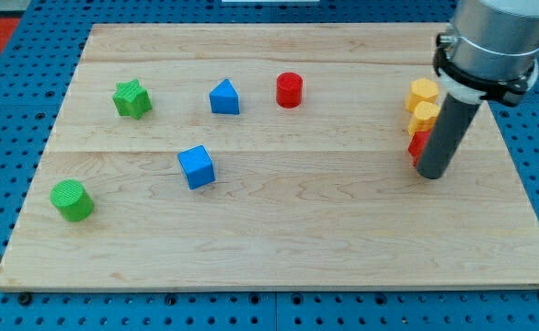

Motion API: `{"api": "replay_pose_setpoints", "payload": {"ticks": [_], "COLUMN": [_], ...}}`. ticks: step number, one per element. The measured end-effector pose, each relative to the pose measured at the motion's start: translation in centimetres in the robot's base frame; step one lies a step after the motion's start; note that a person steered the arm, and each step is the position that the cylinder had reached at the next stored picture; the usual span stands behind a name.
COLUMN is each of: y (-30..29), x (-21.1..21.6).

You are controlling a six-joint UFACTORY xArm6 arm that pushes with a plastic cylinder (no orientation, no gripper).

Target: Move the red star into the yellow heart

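Note:
The red star (418,145) shows only as a small red edge at the view's right, mostly hidden behind my rod. It touches the lower of two yellow blocks, one (424,116) just above it and another (423,92) above that; I cannot tell which is the heart. My tip (432,174) rests on the board just right of and below the red star, touching or nearly touching it.
A red cylinder (290,89), a blue triangular block (224,97) and a green star (132,98) lie along the view's top. A blue cube (197,166) sits left of centre. A green cylinder (72,199) is at lower left. The wooden board (279,230) lies on a blue pegboard.

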State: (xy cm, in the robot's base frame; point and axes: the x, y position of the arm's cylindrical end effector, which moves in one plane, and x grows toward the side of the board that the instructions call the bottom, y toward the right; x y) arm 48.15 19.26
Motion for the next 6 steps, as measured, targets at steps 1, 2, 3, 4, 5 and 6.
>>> {"api": "replay_pose_setpoints", "payload": {"ticks": [1, 2, 3, 4, 5, 6], "y": [0.1, 0.6, 0.6, 0.6, -1.6, -7.4], "x": [2.1, 1.6, -1.4, -0.6, 3.8, 5.3]}}
